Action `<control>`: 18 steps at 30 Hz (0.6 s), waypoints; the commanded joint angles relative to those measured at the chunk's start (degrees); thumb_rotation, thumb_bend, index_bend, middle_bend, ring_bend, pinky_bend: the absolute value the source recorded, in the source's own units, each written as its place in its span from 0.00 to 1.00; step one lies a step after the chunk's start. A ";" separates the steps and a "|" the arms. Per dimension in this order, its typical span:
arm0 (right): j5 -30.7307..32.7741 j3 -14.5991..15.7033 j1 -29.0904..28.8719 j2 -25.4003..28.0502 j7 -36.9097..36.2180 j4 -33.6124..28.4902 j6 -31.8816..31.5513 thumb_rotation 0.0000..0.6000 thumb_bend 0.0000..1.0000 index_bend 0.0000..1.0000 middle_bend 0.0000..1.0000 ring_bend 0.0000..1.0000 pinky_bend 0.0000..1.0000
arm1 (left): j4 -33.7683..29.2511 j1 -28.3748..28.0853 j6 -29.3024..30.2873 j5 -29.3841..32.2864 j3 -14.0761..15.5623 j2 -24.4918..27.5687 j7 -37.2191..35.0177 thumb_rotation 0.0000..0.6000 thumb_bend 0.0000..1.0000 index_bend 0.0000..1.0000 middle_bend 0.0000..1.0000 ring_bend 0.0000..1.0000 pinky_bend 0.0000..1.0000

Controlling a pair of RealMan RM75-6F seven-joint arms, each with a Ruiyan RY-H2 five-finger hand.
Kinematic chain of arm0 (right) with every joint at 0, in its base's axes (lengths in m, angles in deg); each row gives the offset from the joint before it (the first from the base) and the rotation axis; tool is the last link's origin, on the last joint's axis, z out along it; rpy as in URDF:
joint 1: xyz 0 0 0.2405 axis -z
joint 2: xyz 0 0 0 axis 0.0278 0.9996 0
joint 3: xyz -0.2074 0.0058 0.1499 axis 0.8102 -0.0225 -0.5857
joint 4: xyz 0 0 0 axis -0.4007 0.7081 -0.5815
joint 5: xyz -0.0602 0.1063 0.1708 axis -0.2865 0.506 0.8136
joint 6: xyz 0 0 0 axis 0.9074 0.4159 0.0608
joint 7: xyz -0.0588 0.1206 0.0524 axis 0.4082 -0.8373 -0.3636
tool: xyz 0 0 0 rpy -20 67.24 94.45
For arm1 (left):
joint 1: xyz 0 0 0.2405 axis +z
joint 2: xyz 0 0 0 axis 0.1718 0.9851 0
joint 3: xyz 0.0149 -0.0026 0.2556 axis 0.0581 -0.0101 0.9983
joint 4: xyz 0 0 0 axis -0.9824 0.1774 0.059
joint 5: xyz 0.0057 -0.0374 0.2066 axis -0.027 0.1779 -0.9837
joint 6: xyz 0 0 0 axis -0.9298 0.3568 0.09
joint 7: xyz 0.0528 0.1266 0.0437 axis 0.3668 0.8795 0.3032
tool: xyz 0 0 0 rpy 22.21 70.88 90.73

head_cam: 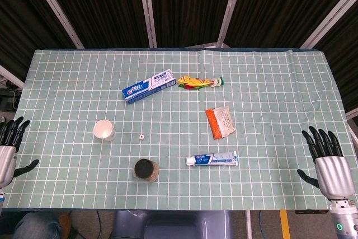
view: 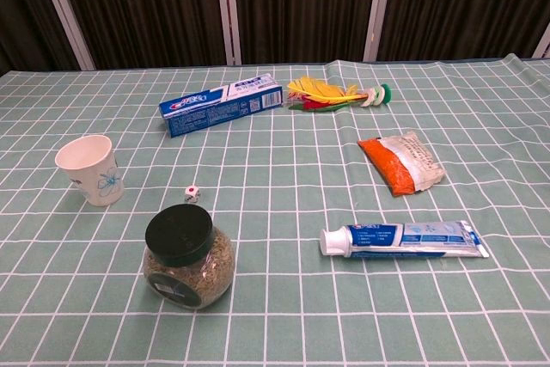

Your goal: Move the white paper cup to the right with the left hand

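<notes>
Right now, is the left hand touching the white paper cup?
Apart. The head view shows the left hand at the table's left edge, with bare tablecloth between it and the white paper cup.

Green gridded table (head_cam: pixel 67 76) carries cup (head_cam: pixel 104 130), jar (head_cam: pixel 146 169), perhaps a die (head_cam: pixel 142 137).

both views are evenly and brightly lit from overhead, and the tabletop (head_cam: pixel 268 76) shows only soft, short shadows under its things. the black-lidded jar (view: pixel 186 257) casts a faint shadow beside it in the chest view. the backdrop of dark curtains (head_cam: pixel 190 4) stays very dim. focus is sharp throughout, with slight wide-angle stretching towards the chest view's lower edge. no strong glare appears.
</notes>
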 commanded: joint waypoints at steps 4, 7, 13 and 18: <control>-0.30 0.07 -0.01 0.04 -0.06 -0.25 -0.05 1.00 0.00 0.01 0.00 0.00 0.00 | 0.48 0.08 0.02 -0.31 0.34 -0.11 0.09 1.00 0.00 0.00 0.00 0.00 0.00; 0.01 -0.07 -0.06 0.10 0.30 -0.68 0.16 1.00 0.00 0.01 0.00 0.00 0.00 | 0.90 -0.80 -0.87 -1.12 0.37 -0.52 -0.08 1.00 0.00 0.00 0.00 0.00 0.00; 2.25 -0.39 -0.40 0.32 1.26 -1.70 2.21 1.00 0.00 0.01 0.00 0.00 0.00 | 2.02 -6.67 -7.42 -3.52 -0.35 -2.60 7.33 1.00 0.00 0.00 0.00 0.00 0.00; 4.53 -0.97 -0.92 1.39 2.41 -3.76 4.15 1.00 0.00 0.01 0.00 0.00 0.00 | 5.55 -16.96 -17.06 -10.35 -1.18 -6.19 19.28 1.00 0.00 0.00 0.00 0.00 0.00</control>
